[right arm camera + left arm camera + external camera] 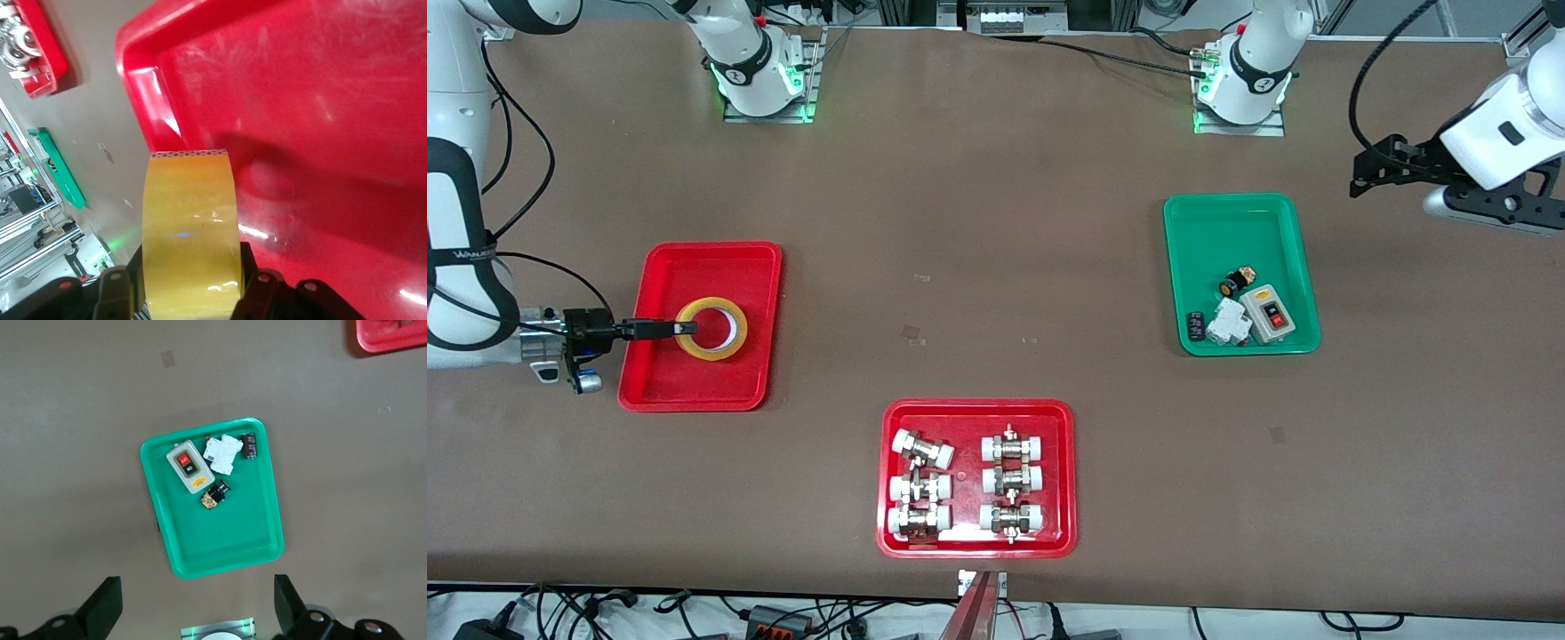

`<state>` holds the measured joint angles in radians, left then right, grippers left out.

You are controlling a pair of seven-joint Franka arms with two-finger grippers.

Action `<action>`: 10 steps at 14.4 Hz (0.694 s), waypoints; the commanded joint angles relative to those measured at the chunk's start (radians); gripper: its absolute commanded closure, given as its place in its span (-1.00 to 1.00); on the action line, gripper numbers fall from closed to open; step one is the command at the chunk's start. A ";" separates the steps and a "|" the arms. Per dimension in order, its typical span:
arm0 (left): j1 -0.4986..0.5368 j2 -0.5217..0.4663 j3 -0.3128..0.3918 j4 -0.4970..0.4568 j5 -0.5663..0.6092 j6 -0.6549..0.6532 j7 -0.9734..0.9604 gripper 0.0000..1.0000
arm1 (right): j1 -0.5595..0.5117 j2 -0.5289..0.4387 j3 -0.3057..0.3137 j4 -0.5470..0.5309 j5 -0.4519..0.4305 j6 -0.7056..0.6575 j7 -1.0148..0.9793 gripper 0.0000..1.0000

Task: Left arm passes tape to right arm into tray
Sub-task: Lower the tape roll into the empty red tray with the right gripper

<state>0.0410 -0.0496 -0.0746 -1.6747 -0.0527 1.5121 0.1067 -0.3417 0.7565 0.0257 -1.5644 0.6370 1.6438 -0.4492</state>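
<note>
While the right gripper (680, 328) reaches in over the plain red tray (720, 258) at the right arm's end of the table, its black fingers (257, 283) are clamped across the width of the yellowish tape roll (711, 328), one finger on each of its flat sides. Seen from the front camera, the roll sits within the tray's outline, over its middle, with its hole facing up; the right wrist view shows the roll's broad yellow band (190, 233) close to the glossy red floor (320, 133), though whether it is touching the floor cannot be told. Toward the left arm's end of the table, the left gripper (198, 603) hangs high over the brown tabletop beside the green tray (1232, 222), waiting with its two fingers (103, 603) spread wide and nothing between them; the left wrist view looks straight down on that green tray (220, 550), which holds a grey switch box (189, 466) with a red and a black button, a white breaker-like part (223, 453), a small black piece (249, 445) and a small black-and-gold part (215, 495). Nearest the front camera, a second red tray (978, 411) carries six metal fittings (1012, 481) with white caps in two rows.
</note>
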 commanded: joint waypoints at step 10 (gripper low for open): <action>0.003 -0.009 0.019 0.007 0.056 0.108 -0.065 -1.00 | 0.105 -0.075 0.020 -0.040 -0.328 0.093 0.058 -1.00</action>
<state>0.0412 -0.0585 -0.0580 -1.6726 -0.0210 1.6123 0.0576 -0.2774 0.7458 0.0474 -1.5685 0.3742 1.7190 -0.4383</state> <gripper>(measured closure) 0.000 0.000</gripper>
